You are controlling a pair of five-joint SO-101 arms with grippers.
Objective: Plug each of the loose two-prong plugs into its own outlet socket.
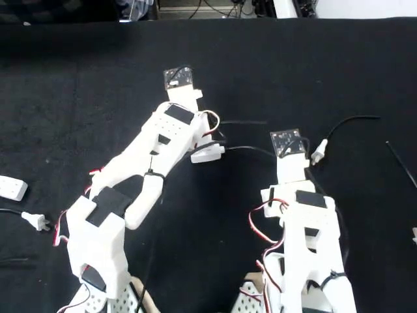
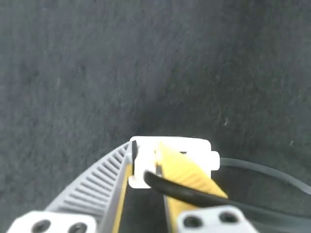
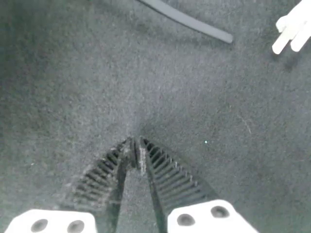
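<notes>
The left gripper point(image 2: 145, 162) pinches a white block point(image 2: 192, 145) with a black cord, just left of centre in the high view. The right gripper point(image 3: 135, 145) is pressed together on nothing, over the black cloth point(image 1: 78, 85). A loose plug point(image 1: 318, 154) lies right of centre. A second plug point(image 1: 38, 222) and a white socket point(image 1: 10, 188) sit at the left edge.

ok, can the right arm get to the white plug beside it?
Probably yes. The white plug lies beside the right gripper with nothing between them; that gripper is shut and empty, so must open first.
</notes>
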